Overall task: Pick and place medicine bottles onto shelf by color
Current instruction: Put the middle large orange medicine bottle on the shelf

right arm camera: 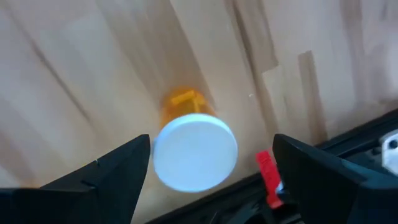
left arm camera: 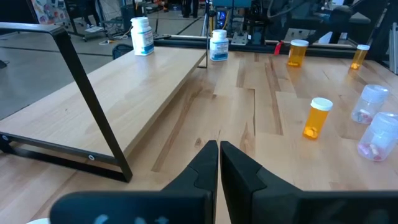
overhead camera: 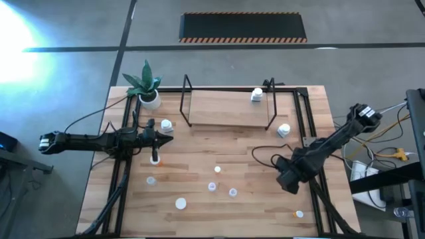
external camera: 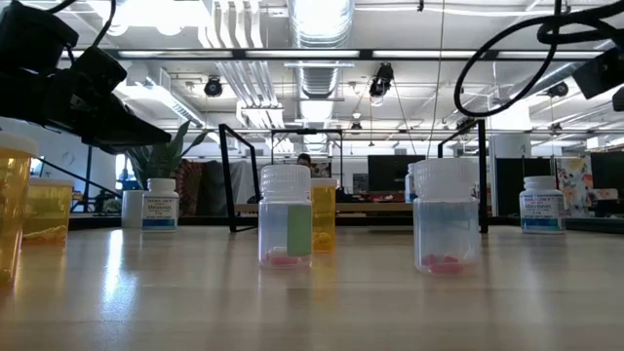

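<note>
Orange bottle (right arm camera: pixel 189 140), white cap, upright on tabletop (right arm camera: pixel 93 74) between right gripper (right arm camera: pixel 211 165) jaws, spread wide, not gripping; shelf (overhead camera: pixel 226 109) holds one white bottle (overhead camera: pixel 256 95); left gripper (left arm camera: pixel 219 163) clenched empty

The shelf (overhead camera: pixel 222 109), a pale rectangular wood board framed by thin black wire uprights, sits along the table's far edge. One white bottle with a white cap (overhead camera: pixel 256 95) stands upright on the shelf's right end. Another white bottle (overhead camera: pixel 284 130) stands on the table just off the shelf's right front corner, and a third (overhead camera: pixel 166 124) near its left front corner. Orange and clear white-capped bottles stand scattered towards the table's near edge, one orange bottle (right arm camera: pixel 189 143) near the right corner.
</note>
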